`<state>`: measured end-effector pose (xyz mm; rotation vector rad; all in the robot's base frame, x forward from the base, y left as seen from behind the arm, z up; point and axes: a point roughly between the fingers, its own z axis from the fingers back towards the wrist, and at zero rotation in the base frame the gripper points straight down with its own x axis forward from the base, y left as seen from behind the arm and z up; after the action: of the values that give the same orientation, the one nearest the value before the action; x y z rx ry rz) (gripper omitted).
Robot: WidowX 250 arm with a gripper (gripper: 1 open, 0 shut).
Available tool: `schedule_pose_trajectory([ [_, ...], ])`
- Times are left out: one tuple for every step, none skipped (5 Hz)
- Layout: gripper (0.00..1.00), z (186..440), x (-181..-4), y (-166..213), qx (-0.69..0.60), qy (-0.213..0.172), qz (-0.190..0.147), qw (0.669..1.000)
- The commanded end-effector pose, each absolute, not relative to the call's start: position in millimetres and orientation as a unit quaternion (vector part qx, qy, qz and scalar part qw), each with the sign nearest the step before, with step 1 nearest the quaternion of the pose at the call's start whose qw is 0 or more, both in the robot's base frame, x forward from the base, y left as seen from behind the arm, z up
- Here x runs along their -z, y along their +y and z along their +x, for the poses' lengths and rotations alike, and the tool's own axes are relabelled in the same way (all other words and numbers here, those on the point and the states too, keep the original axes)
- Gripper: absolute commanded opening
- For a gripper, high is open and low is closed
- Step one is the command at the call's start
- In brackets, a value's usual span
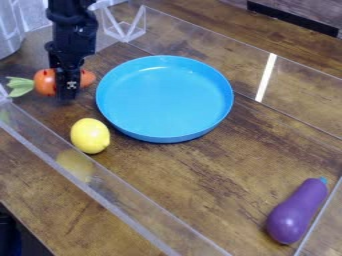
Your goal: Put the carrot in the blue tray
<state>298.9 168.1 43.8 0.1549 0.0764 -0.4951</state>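
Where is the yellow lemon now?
In the camera view, the yellow lemon lies left of centre, just below and left of the blue tray.

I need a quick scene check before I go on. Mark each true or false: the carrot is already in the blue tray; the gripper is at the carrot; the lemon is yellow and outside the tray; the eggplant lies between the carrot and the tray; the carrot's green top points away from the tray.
1. The carrot is already in the blue tray. False: the carrot is outside the blue tray, beside it.
2. The gripper is at the carrot. True: the gripper is at its orange body.
3. The lemon is yellow and outside the tray. True: the lemon.
4. The eggplant lies between the carrot and the tray. False: the eggplant lies on the tray's far side from the carrot.
5. The carrot's green top points away from the tray. True.
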Motion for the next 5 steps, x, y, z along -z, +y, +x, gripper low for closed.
schedule_pose_trajectory([
  [0.00,317.0,-91.9,162.8,0.251,-0.006,0.119,0.961],
  [0.00,325.1,-108.7,152.1,0.265,-0.015,0.131,0.955],
  [0.00,333.6,-125.2,139.6,0.280,-0.022,0.143,0.949],
  [0.00,340.1,-140.4,120.6,0.298,-0.034,0.153,0.941],
  [0.00,345.3,-148.1,97.4,0.322,-0.047,0.158,0.932],
])
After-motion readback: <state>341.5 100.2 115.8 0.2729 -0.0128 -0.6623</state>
